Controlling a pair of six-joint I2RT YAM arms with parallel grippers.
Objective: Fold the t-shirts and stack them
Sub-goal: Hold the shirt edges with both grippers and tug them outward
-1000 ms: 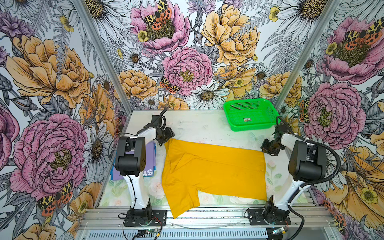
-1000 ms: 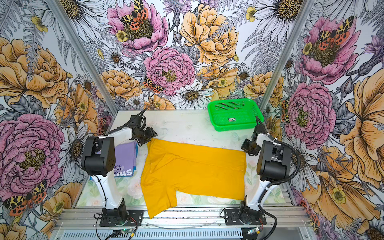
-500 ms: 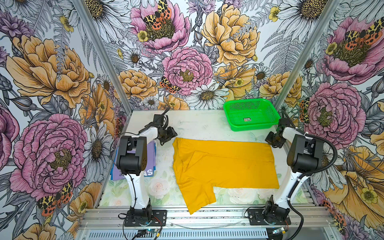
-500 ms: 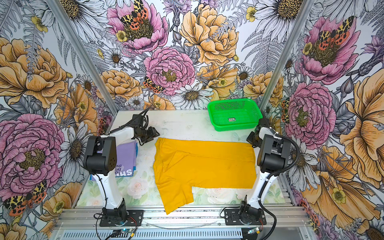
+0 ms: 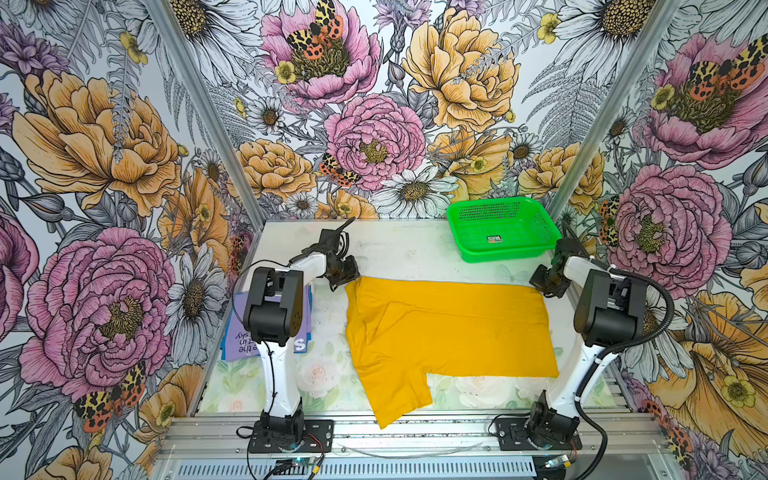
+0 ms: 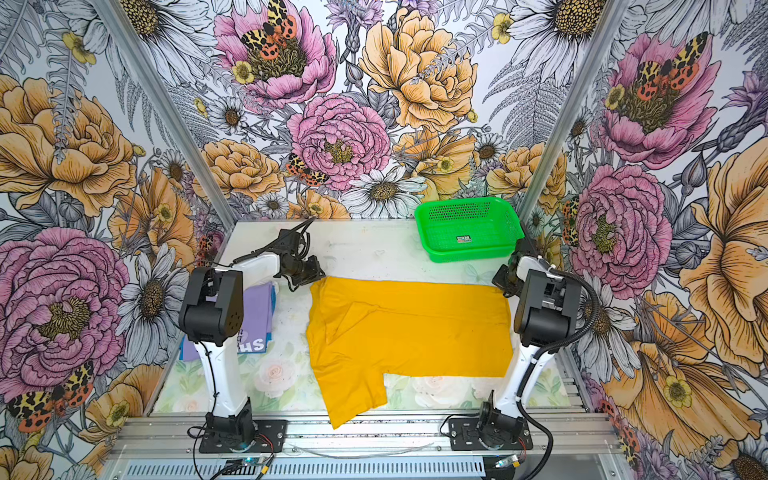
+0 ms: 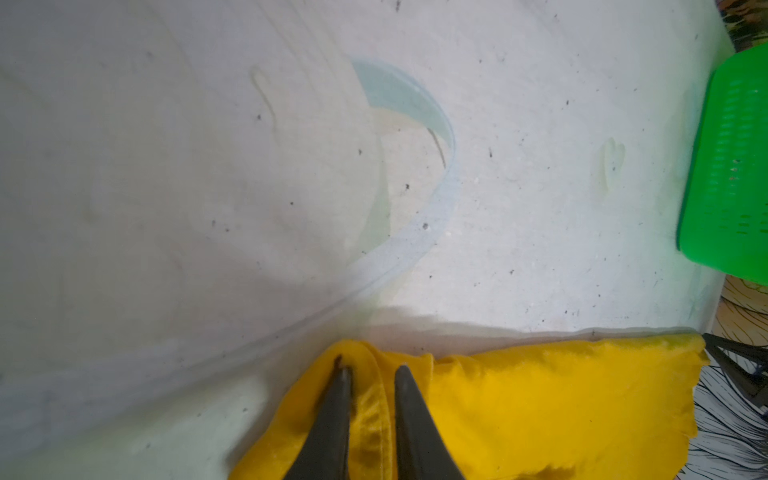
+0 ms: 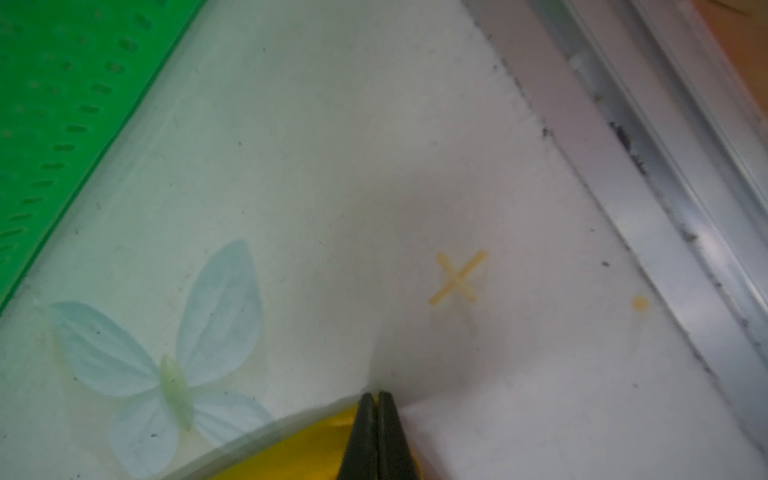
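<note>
A mustard-yellow t-shirt lies spread flat mid-table, one sleeve reaching the front edge. My left gripper sits low at its far left corner, partly open, with a raised ridge of yellow hem between the two fingers. At the far right corner my right gripper is shut on the shirt's corner. A folded lavender t-shirt with printed text lies at the left, partly hidden behind my left arm. A blue edge shows beneath it.
A green mesh basket stands at the back right, close to the right gripper. Metal rails run along the table's right side and front. Both arm bases are bolted at the front.
The right gripper dragged the yellow shirt to the right and toward the back, flattening it. The left jaws came to the shirt's far left corner.
</note>
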